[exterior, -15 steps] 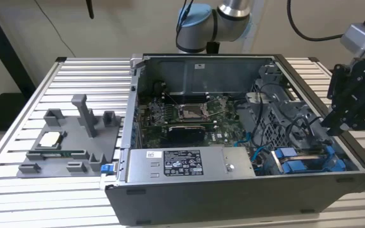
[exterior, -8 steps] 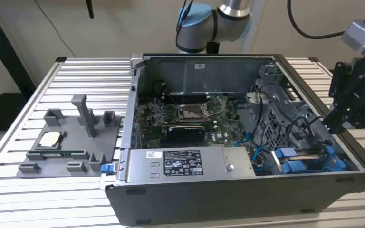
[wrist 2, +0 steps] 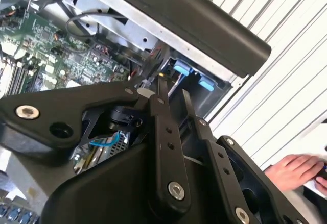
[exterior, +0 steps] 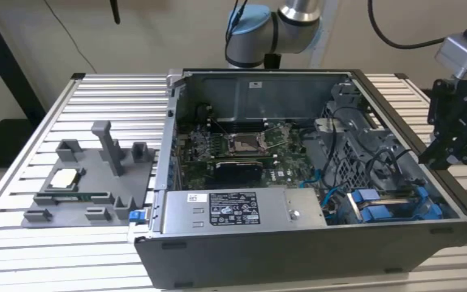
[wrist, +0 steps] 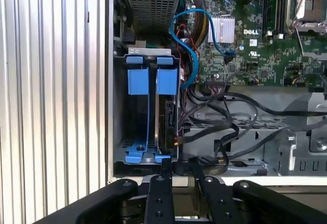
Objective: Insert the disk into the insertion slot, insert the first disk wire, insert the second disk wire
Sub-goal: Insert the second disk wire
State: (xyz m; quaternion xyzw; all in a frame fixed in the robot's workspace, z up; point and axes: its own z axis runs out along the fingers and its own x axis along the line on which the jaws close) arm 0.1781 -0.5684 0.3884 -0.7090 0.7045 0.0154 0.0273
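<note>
The gripper [wrist: 181, 169] hovers by the computer case's rim, its fingers narrowly parted and holding nothing. Just past it, the disk [wrist: 167, 83] stands in the insertion slot [wrist: 145, 51], at the case's corner on the exterior view's right. Farther in, a blue cable [wrist: 193, 63] loops beside the motherboard [wrist: 255, 45].

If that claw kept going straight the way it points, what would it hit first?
Likely the insertion slot with its blue fittings, straight ahead of the gripper in the first wrist view, though depth is unclear.
</note>
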